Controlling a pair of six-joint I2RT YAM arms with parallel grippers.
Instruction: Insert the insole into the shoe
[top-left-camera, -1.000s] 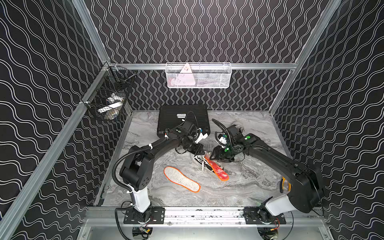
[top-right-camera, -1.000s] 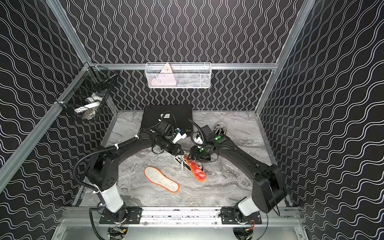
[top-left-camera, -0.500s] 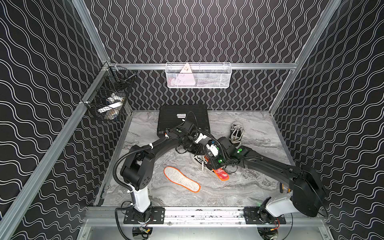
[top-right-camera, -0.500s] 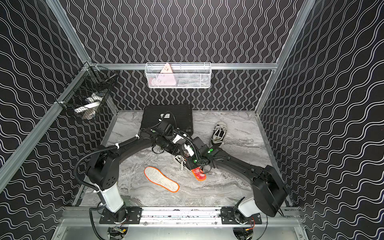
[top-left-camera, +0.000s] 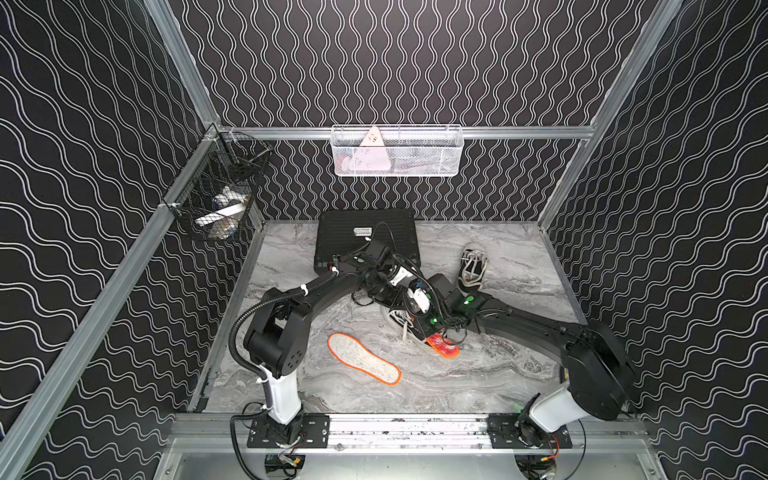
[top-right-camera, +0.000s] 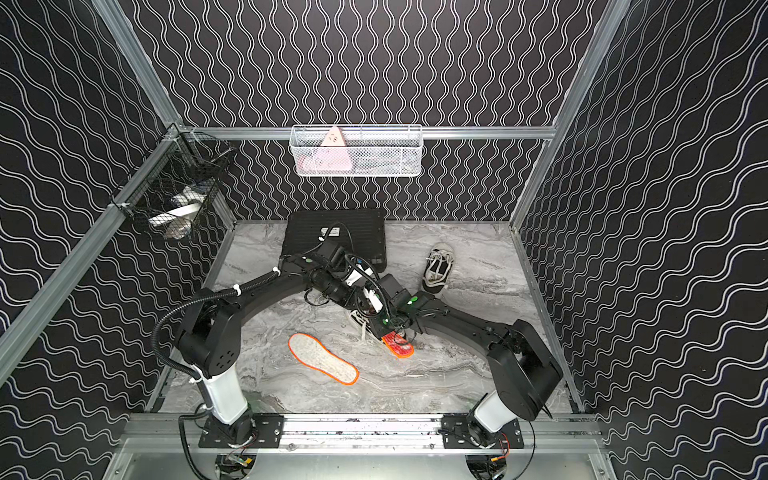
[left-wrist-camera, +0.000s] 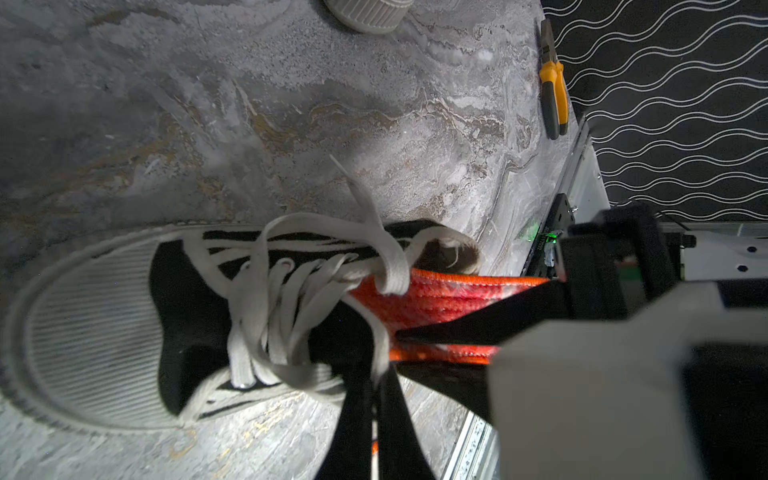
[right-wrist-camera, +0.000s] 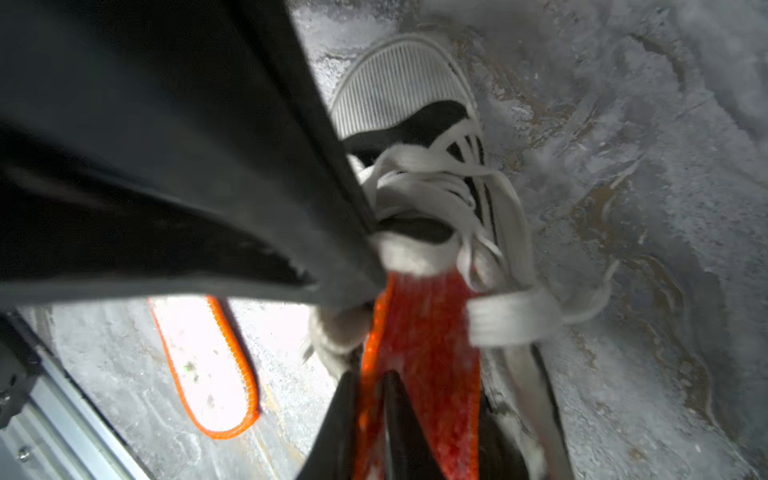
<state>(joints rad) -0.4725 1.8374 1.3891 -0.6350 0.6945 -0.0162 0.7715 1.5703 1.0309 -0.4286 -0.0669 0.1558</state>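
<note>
While its front part sits tucked under the laces (left-wrist-camera: 324, 257), the orange-red insole (top-left-camera: 442, 345) pokes its heel end out past the collar of the black-and-white shoe (left-wrist-camera: 124, 299), which lies mid-surface with its toe turned away from the front rail (top-left-camera: 415, 424). The right jaws are closing on the insole's stitched orange edge near that free end. The left jaws are pressed together on the shoe's collar beside the laces, one loop of which drapes across the insole. A second insole (top-left-camera: 363, 364), white with an orange rim, lies flat just beside the shoe toward the front left, not touching it. Bare surface (top-left-camera: 478, 374) runs from the heel end to the rail. A second shoe (top-left-camera: 471, 270) stands well apart at the back right, a black slab (top-left-camera: 345, 232) lies at the back edge, left of the middle, and yellow-handled pliers (left-wrist-camera: 552, 83) lie along the surface's edge by the wall.
</note>
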